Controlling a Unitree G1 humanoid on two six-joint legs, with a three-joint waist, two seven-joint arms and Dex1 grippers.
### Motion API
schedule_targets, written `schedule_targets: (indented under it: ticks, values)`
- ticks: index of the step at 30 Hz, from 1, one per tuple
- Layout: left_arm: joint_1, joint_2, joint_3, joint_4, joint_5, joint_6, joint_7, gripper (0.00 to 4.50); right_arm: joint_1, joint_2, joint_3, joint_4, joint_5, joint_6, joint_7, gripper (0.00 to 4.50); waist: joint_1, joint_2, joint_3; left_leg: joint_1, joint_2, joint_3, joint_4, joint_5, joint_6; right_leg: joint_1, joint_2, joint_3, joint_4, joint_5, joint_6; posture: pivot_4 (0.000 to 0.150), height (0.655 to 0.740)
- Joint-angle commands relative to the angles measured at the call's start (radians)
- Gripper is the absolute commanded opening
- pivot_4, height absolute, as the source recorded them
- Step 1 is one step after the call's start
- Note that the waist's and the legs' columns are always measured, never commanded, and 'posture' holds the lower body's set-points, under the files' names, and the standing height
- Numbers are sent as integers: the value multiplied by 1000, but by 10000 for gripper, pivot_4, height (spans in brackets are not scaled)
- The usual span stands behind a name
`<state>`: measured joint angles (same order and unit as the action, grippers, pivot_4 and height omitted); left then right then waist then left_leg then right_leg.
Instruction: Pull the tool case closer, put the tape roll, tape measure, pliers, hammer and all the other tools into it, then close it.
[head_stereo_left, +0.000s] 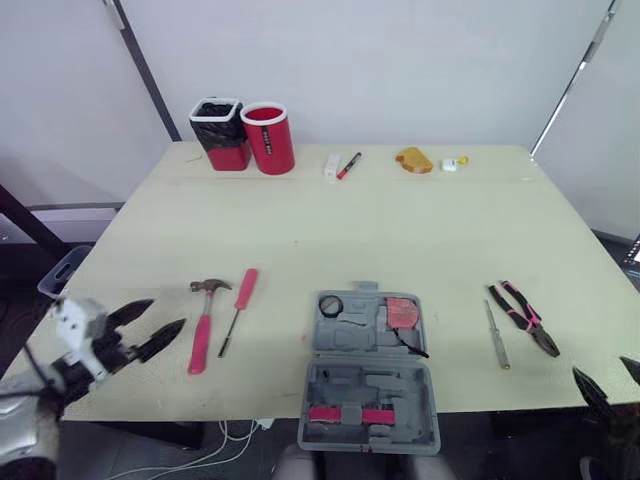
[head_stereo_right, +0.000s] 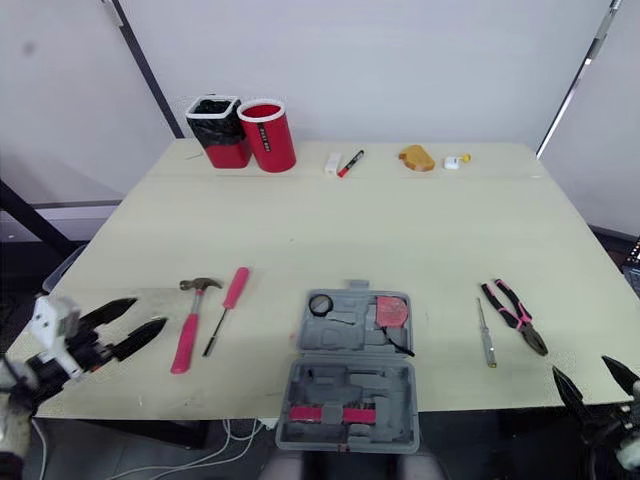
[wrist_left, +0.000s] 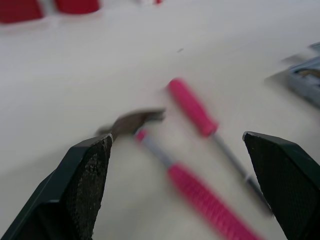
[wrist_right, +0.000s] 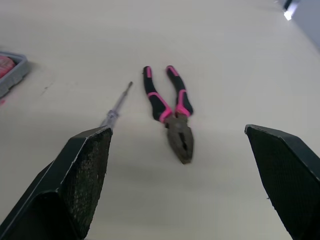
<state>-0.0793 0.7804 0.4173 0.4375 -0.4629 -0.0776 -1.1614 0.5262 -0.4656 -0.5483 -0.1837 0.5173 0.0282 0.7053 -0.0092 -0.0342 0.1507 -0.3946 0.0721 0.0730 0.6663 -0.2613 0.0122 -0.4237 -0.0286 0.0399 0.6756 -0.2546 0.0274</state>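
The grey tool case (head_stereo_left: 352, 345) lies open at the table's front middle, one half reaching over the front edge. In its far half sit a black tape roll (head_stereo_left: 330, 305) and a pink tape measure (head_stereo_left: 403, 312). A pink-handled hammer (head_stereo_left: 203, 325) and a pink screwdriver (head_stereo_left: 238, 310) lie left of the case. My left gripper (head_stereo_left: 165, 315) hovers open just left of the hammer (wrist_left: 132, 121). Pink-black pliers (head_stereo_left: 523, 318) and a thin metal screwdriver (head_stereo_left: 497, 335) lie right of the case. My right gripper (head_stereo_left: 603, 368) is open at the front right edge, short of the pliers (wrist_right: 175, 110).
At the back stand a red cup (head_stereo_left: 268, 138) and a black-lined red cup (head_stereo_left: 222, 132). Along the same back row are a white block (head_stereo_left: 331, 165), a marker (head_stereo_left: 348, 165), an orange object (head_stereo_left: 414, 160) and a small white-yellow piece (head_stereo_left: 453, 163). Cables (head_stereo_left: 220, 440) hang below the front edge.
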Motion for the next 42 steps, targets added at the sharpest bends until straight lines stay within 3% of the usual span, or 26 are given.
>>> schedule_targets:
  ticks: [1, 9, 24, 39, 41, 42]
  values:
    - [-55, 11, -37, -112, -15, 30, -19, 45000, -36, -37, 10, -6, 7, 71, -13, 44805, -1, 0, 0, 0, 0, 0, 0, 0, 0, 0, 1, 0, 0, 0, 0, 1500, 7400]
    - [-148, 11, -177, -309, -64, 151, -137, 45000, -187, -118, 79, 123, -57, 114, 13, 44805, -6, 1, 0, 0, -3, -1, 1, 0, 0, 0, 5, 2, 0, 2, 3, 1500, 7400]
    - [-277, 36, -365, -438, -131, 279, -438, 45000, -499, -220, 213, 502, -185, 121, 92, 44805, -6, 3, 2, -1, -1, -2, 2, 0, 1, 1, 12, 6, 1, 3, 5, 1500, 7400]
    - [-320, 82, -405, -474, -200, 330, -453, 45000, -703, -235, 295, 918, -275, -91, 242, 44805, -9, 5, 3, -1, -1, -1, 3, 0, 1, 1, 13, 9, 1, 3, 5, 1500, 7400]
    - [-322, 83, -404, -477, -200, 333, -453, 45000, -716, -229, 296, 941, -276, -111, 254, 40843, -11, 5, 3, 0, -1, -1, 3, 0, 1, 1, 13, 9, 1, 3, 5, 1500, 7400]
    - [-323, 83, -401, -477, -197, 333, -453, 45000, -721, -228, 298, 953, -278, -124, 257, 36452, -11, 5, 3, 0, -1, -1, 3, 0, 1, 1, 13, 9, 1, 3, 5, 1500, 7400]
